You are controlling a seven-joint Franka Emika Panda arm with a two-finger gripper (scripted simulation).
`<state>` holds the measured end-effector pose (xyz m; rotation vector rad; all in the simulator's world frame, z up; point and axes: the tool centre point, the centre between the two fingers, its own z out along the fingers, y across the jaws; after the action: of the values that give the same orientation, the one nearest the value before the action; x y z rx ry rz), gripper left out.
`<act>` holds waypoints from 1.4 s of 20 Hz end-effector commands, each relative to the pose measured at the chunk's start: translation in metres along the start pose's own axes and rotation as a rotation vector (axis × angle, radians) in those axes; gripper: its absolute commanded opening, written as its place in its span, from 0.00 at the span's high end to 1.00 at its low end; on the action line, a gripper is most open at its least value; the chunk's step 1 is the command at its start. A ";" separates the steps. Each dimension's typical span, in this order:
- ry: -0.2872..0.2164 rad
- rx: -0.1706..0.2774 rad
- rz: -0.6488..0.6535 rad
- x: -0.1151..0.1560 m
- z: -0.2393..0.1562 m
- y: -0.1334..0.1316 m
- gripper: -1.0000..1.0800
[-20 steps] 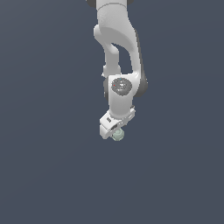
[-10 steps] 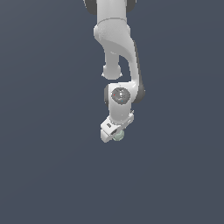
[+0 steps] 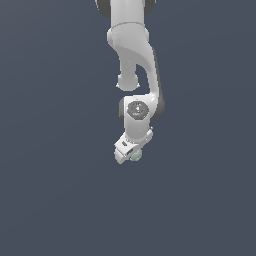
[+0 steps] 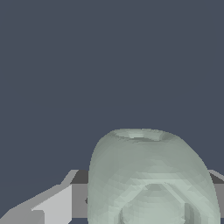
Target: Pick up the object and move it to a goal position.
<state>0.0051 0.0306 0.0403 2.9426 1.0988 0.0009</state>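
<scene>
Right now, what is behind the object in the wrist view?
Behind the object only plain dark grey-blue background shows. Grey finger parts flank it; its bulk covers whatever lies directly behind, including most of the gripper.

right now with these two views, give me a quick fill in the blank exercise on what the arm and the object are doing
1. The gripper is shut on the pale grey-green ____.
2. In the wrist view the object shows a ____ indentation on its surface.
3. The arm is coloured ____.
4. In the exterior view the object sits at the gripper's tip, on the exterior view's ____ side of it.

Missing words: object; circular; white; right
</scene>
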 end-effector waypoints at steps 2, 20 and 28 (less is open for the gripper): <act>0.000 0.001 -0.001 0.000 0.001 -0.001 1.00; 0.001 0.001 -0.001 -0.026 -0.089 0.058 1.00; 0.001 0.002 -0.002 -0.048 -0.166 0.110 1.00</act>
<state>0.0379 -0.0735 0.1913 2.9435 1.1008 0.0024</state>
